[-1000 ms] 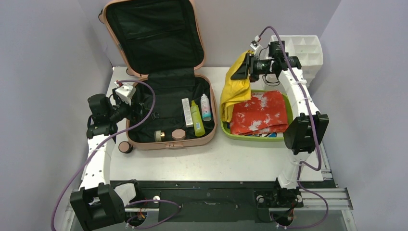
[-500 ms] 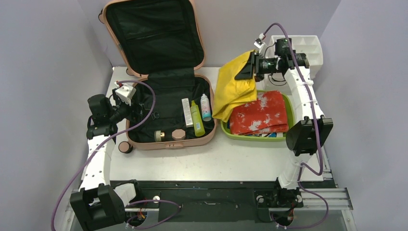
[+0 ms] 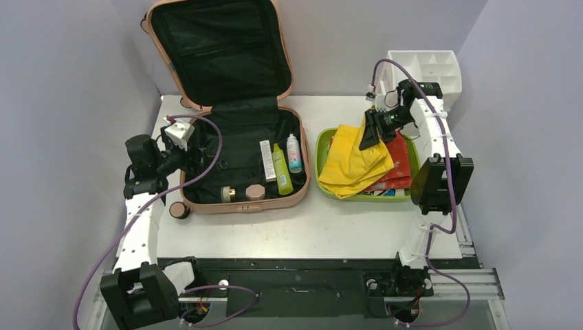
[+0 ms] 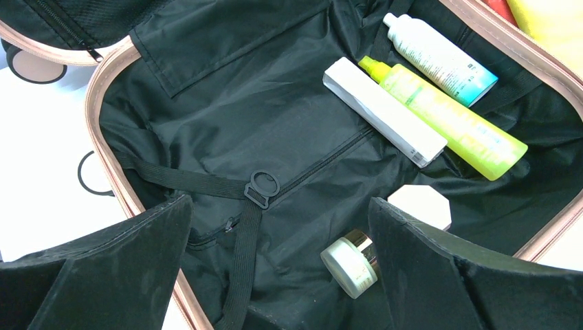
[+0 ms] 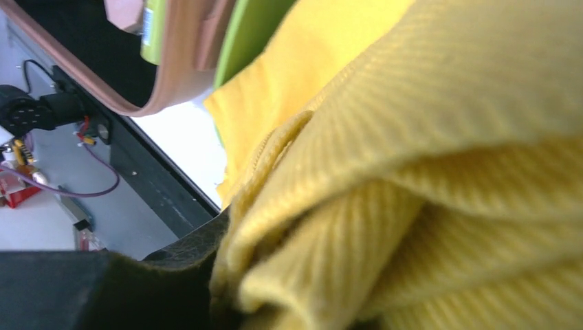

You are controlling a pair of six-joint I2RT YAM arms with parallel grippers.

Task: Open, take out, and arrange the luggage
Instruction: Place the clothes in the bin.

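Luggage: you have one, the luggage [image 3: 237, 201]
Bottles: you count two inside it; a white bottle [image 4: 440, 58] and a lime-green bottle [image 4: 447, 122]
Boxes: one for you, a slim white box [image 4: 385, 110]
Jars: two; a gold-banded jar [image 4: 350, 265] and a pale-lidded jar [image 4: 421, 205]
Cloths: two you can tell apart; a yellow cloth [image 3: 350, 165] and a red patterned cloth [image 3: 401, 165]
Trays: one, your lime-green tray [image 3: 320, 155]
Organizers: one white organizer [image 3: 430, 69]
Grippers: two, one per arm; your left gripper [image 4: 278, 206] and right gripper [image 3: 371, 133]
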